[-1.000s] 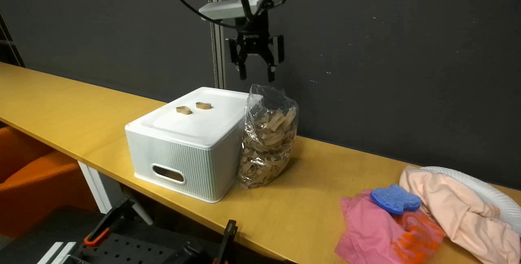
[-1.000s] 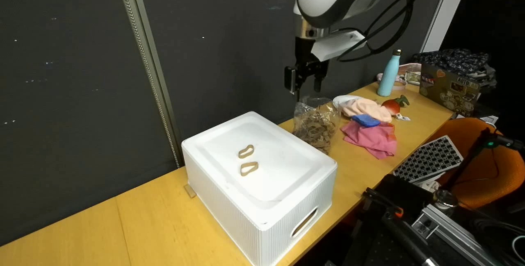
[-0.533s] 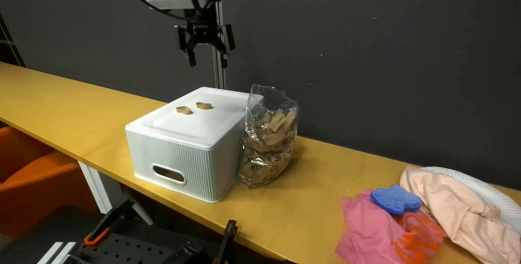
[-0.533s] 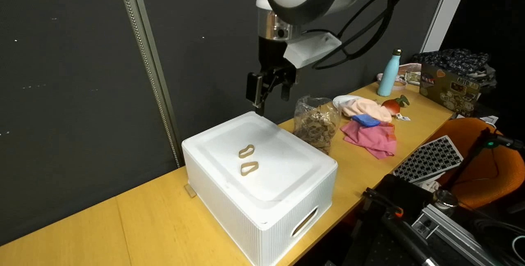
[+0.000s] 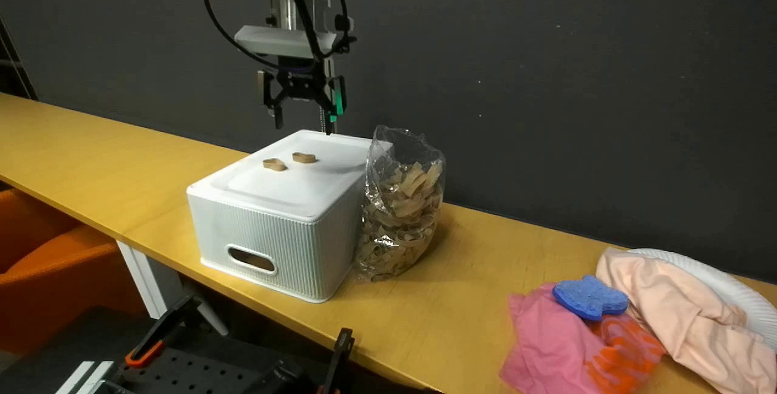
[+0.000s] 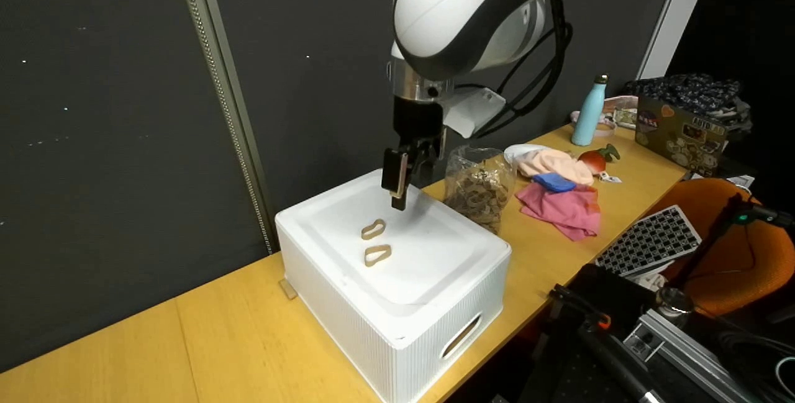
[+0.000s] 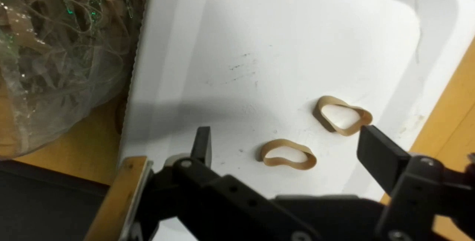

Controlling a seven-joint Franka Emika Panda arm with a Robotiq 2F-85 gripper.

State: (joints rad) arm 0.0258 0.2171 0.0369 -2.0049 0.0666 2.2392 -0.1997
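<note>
Your gripper [image 5: 304,125] hangs above the white box [image 5: 267,227], fingers [image 7: 382,155] pointing down and spread wide apart; nothing is held between them. The tips stand clear of the box's top. On that top two items are noted in the wrist view: the lower tan band [image 7: 297,165], which shows between your fingers from that angle, and the upper tan band [image 7: 348,131], farther out and towards the fingertip at the right of that view. Each band stands on edge as a ring; the two are near one another, not touching. A clear bag [image 5: 400,218] packed with similar tan strips stands on the table [image 5: 479,285] just beside the box; whether bag and box touch cannot be established.

Step in hand, as judged: an approach to the bands, no grasp made. Your next move calls for centring on one band; the lower tan band seems the better aligned. A slow, straight descent is then advised. The bands are low, so your tips would probably need to come almost down to the box's surface before you bring them together. Watch the finger on the bag's side: the plastic looks thin and could snag.
</note>
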